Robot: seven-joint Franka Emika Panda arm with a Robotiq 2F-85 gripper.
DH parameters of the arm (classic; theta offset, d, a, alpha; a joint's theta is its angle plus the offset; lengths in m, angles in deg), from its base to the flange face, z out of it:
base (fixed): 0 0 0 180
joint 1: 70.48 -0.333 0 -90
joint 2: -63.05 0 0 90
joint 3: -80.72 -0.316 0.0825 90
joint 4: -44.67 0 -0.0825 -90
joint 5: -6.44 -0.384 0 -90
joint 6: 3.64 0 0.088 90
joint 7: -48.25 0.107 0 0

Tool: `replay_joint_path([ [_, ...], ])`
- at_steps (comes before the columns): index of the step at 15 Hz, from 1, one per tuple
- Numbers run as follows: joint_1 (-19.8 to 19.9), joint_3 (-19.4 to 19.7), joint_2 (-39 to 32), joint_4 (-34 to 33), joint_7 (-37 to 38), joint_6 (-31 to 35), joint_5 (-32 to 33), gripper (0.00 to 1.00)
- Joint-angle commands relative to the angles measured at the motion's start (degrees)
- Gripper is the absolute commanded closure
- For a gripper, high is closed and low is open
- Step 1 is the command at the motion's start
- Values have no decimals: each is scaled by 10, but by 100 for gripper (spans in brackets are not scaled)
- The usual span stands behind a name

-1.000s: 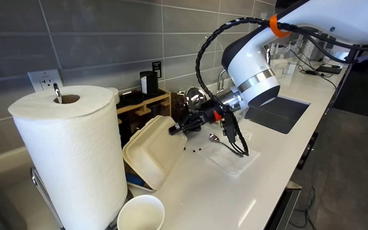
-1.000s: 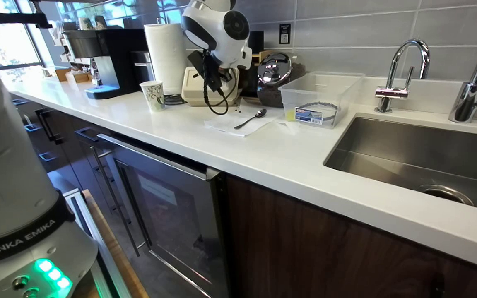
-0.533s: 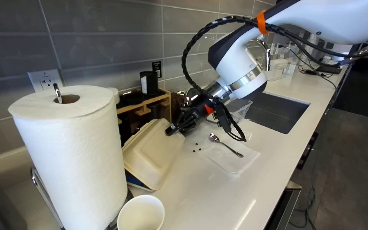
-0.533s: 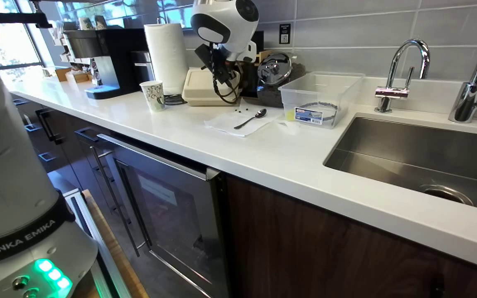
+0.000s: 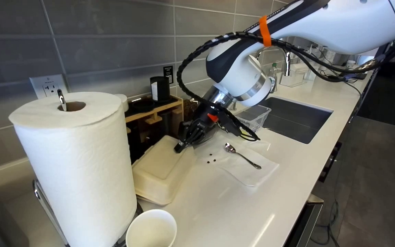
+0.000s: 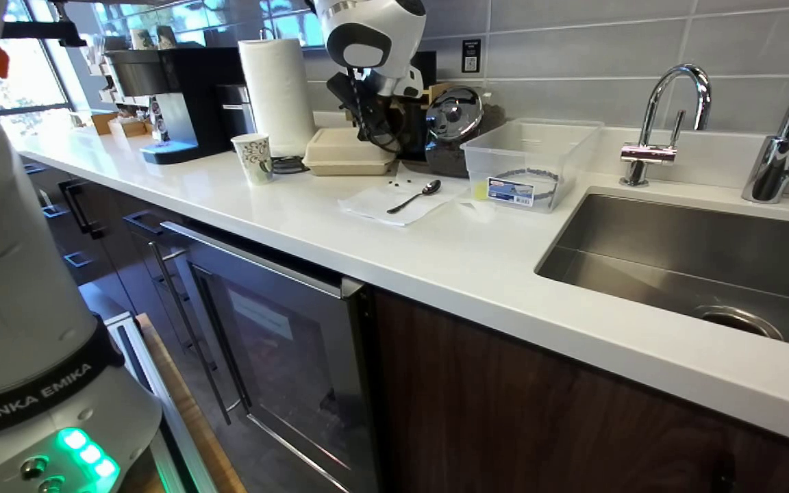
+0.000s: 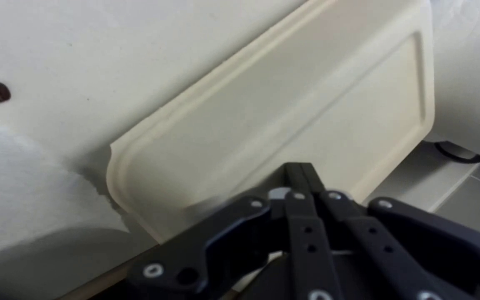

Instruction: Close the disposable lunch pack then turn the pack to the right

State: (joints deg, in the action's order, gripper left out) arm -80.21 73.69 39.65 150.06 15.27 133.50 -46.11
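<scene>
The disposable lunch pack is a cream-white clamshell. Its lid (image 5: 161,163) lies down over its base at the back of the counter, and the contents are hidden. The pack (image 6: 348,152) looks shut or nearly shut in an exterior view; a small gap at the near corner cannot be ruled out. My gripper (image 5: 178,149) is shut and empty, its fingertips pointing down at the lid's top near the sink-side end, touching or very close. In the wrist view the gripper (image 7: 300,166) has its fingers pressed together over the lid (image 7: 327,112).
A paper towel roll (image 5: 77,171) stands right beside the pack, with a paper cup (image 5: 151,230) in front. A wooden organizer (image 5: 180,115) is behind. A spoon (image 5: 242,156) lies on a napkin (image 5: 252,175) near a few dark beans. A clear bin (image 6: 531,147) stands by the sink (image 6: 641,260).
The lid has swung down from a steep tilt to about level. My shut gripper has moved down with it, and the arm has tipped to point more steeply downward.
</scene>
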Motion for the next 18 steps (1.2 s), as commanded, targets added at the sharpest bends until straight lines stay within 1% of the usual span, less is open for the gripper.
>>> replay_joint_path([
  [1, 3, -9, -26, -33, 70, -25, 92, 100],
  [4, 5, -16, -35, -47, 119, -36, 156, 100],
  [6, 6, -19, -38, -60, 142, -54, 200, 100],
  [9, 20, -35, -34, -69, 139, -104, 233, 100],
  [13, 37, -48, -23, -65, 127, -185, 247, 100],
  [18, 49, -49, 3, -32, 119, -259, 241, 100],
])
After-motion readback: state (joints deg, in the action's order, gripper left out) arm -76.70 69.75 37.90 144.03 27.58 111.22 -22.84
